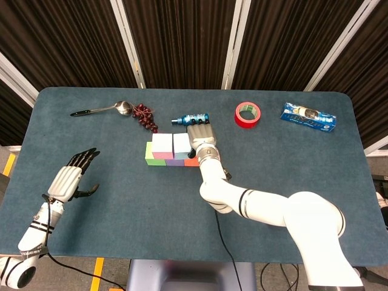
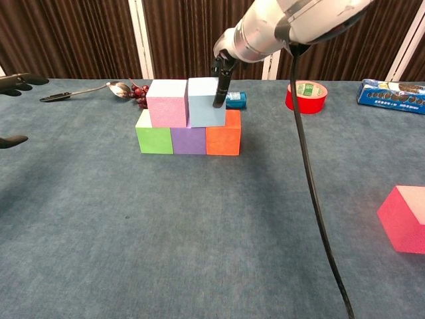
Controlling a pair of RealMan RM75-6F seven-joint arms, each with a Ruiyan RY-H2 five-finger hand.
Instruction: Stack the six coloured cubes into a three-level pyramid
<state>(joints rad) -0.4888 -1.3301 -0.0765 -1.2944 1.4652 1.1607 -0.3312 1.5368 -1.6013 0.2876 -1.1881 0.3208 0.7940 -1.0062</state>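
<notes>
Right fingers [image 2: 219, 90]: we see a dark tip against the front face of the light blue cube [image 2: 206, 101], near its right edge; whether they clasp it or only press, we cannot tell.
Right hand [image 1: 202, 138]: we find it at the right of that cube.
Light blue cube: it sits on the second level, touching the pink cube [image 2: 167, 102], atop the purple cube [image 2: 189, 140] and orange cube [image 2: 223, 137].
Green cube [image 2: 154, 136]: left of the purple cube, touching.
Red cube [image 2: 404, 218]: well apart, right of the stack on the desk [image 2: 199, 232].
Left hand [image 1: 71, 174]: we see it splayed, holding nothing, well left of the stack.
</notes>
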